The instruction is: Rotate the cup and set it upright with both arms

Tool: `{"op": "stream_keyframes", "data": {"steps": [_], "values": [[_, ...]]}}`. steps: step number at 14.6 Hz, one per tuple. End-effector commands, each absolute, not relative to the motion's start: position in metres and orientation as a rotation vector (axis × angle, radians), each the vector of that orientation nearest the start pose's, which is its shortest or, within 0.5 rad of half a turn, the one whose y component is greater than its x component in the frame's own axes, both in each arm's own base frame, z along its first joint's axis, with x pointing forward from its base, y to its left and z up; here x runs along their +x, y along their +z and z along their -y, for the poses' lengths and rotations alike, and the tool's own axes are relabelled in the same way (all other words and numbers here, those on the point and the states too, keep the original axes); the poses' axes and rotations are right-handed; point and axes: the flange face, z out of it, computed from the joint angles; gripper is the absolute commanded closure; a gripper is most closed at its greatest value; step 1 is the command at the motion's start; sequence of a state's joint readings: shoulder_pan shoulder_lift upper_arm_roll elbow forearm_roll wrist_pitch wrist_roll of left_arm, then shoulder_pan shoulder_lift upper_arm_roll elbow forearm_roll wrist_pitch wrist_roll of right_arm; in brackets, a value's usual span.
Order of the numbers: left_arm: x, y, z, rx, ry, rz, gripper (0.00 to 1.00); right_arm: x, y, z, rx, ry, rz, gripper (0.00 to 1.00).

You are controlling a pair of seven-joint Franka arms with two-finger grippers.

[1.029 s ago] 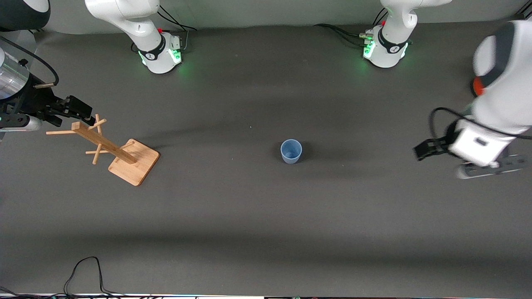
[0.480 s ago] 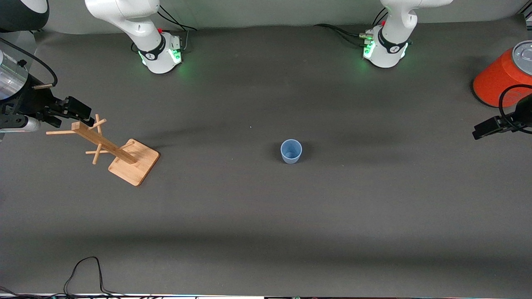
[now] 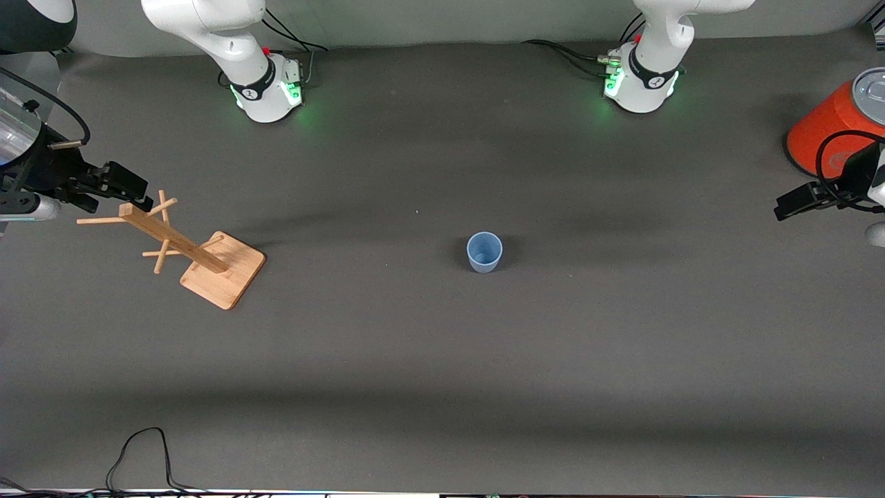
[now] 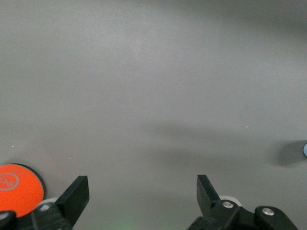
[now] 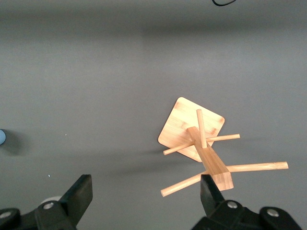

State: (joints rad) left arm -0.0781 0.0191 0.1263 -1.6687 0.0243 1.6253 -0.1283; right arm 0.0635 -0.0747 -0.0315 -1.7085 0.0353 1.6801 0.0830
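Front view: the small light-blue tapered plastic cup [image 3: 484, 252] stands upright, mouth up, near the middle of the dark grey table [image 3: 442, 360], well apart from both arms. The left gripper [image 3: 795, 202] hangs over the table edge at the left arm's end, just beside the large red-orange can with a silver top [image 3: 833, 124]. The right gripper [image 3: 117, 181] hangs over the top of the wooden peg stand on a square base [image 3: 200, 252] at the right arm's end. Judged from this, the cup is already upright and the task looks complete.

Left wrist view: the left gripper [image 4: 139, 196] is released, fingers spread wide with only bare table between them. The can's orange side shows beside one finger; a sliver of the cup [image 4: 305, 150] shows at the picture's edge.

Right wrist view: the right gripper [image 5: 146, 194] is likewise released and holds nothing. The stand [image 5: 206, 143] lies close to one finger [image 5: 211, 191].

Risks:
- Right finger may catch a peg and topple the stand if the arm descends.
- Left arm cable or finger may nudge the can if it swings toward it.
- A fresh approach could knock over the light cup.
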Motion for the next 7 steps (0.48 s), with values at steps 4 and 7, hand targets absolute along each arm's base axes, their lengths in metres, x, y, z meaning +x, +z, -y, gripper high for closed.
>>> {"op": "stream_keyframes", "data": {"steps": [4,7], "values": [[0.56,0.587,-0.014,-3.09,0.067,0.243,0.0,0.546,0.615,-0.02,-3.086,-0.081,-0.07,0.0],[0.56,0.588,-0.011,-3.087,0.086,0.27,0.0,0.546,0.614,-0.02,-3.086,-0.079,-0.07,0.0]]}}
